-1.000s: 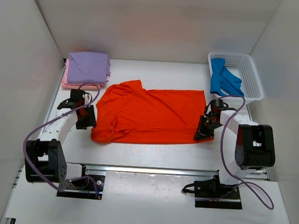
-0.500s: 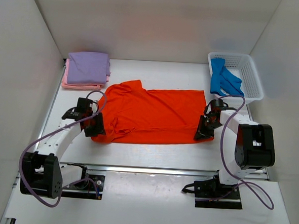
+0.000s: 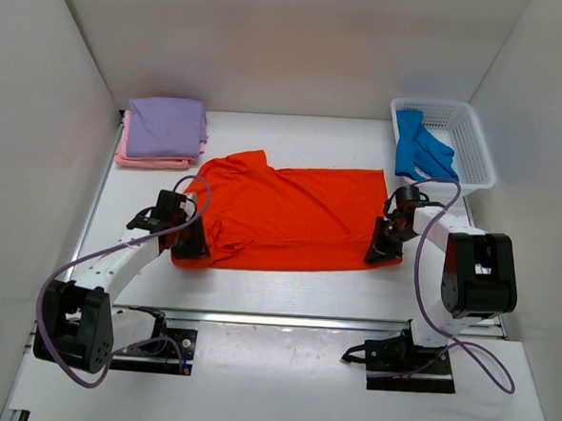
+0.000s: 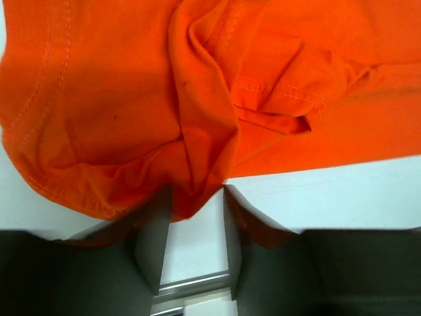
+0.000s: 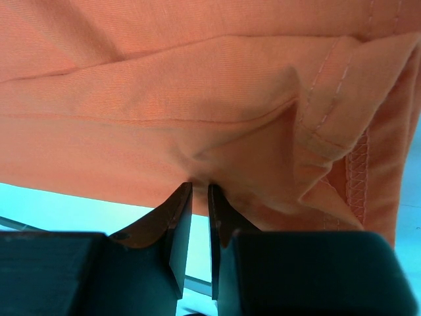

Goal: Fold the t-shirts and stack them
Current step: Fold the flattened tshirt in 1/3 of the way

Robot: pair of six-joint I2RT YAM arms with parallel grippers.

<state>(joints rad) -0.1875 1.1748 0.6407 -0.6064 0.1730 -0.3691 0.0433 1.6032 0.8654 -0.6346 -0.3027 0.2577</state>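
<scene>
Your left gripper (image 3: 189, 244), jaws parted, straddles a fold at 8 o'clock of the orange-red t-shirt (image 3: 285, 216), spread mid-table; your right gripper (image 3: 384, 249) pinches its 4 o'clock corner.

Bright orange-red cloth t-shirt (image 3: 285, 216): soft, matt knit with stitched hems. White plastic mesh basket (image 3: 467, 136): perforated. White table (image 3: 286, 282): smooth.

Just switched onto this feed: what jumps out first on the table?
The big orange-red t-shirt spread across the middle of the table, with the left tool at its near-left corner and the right tool pinching its near-right corner. At the far left sits a folded lavender-purple t-shirt on a pink one; a blue t-shirt hangs over the white basket at far right.
</scene>
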